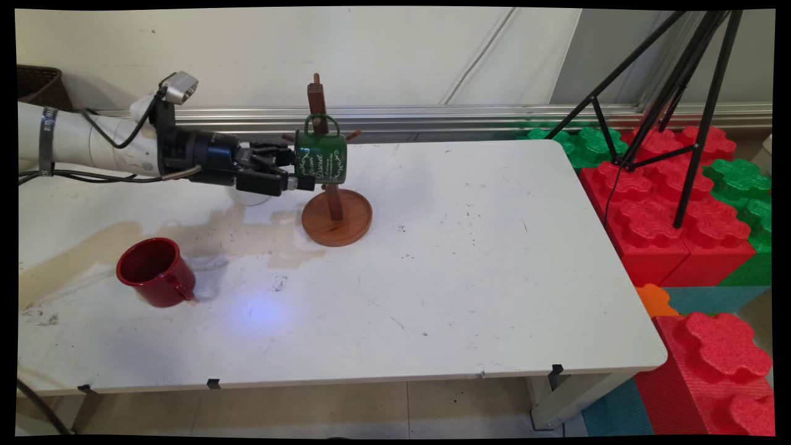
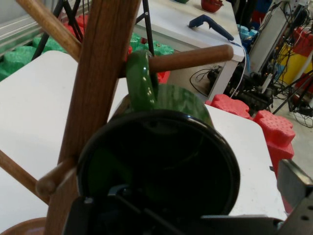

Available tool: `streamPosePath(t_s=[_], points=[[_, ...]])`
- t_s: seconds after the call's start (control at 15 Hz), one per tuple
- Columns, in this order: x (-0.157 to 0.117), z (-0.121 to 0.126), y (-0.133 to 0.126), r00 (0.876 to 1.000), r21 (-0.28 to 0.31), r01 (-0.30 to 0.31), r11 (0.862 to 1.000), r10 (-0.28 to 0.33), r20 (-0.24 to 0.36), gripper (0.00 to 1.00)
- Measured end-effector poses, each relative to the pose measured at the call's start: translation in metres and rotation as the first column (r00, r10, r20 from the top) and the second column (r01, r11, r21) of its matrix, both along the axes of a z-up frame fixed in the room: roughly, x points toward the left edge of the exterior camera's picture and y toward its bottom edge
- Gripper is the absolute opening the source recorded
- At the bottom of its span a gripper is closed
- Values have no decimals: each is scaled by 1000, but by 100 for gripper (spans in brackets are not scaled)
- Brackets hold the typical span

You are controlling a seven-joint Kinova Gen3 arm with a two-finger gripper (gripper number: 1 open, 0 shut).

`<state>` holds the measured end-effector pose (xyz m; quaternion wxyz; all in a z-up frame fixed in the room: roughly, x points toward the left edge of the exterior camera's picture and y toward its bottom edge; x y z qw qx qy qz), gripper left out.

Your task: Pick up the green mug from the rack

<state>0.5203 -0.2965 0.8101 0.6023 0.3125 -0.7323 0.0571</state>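
The gripper (image 1: 304,180) is open at the green mug's (image 1: 321,157) rim, its handle (image 2: 141,81) looped over a mug tree (image 1: 335,213) peg (image 2: 190,58) near the tabletop's (image 1: 469,259) far edge.

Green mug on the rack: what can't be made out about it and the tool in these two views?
- Main view: the green mug hides the tool tips, so the grip is unclear.
- Hand view: the mug's dark mouth fills the frame; one finger is lost inside.
- Main view: the mug's white lettering is too small to read.
- Main view: something white behind the tool is mostly hidden.
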Motion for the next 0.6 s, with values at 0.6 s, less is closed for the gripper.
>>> streamPosePath(t_s=[0.6], points=[[-1, 1, 5, 1000, -7, 2, 1000, -2, -14, 100]])
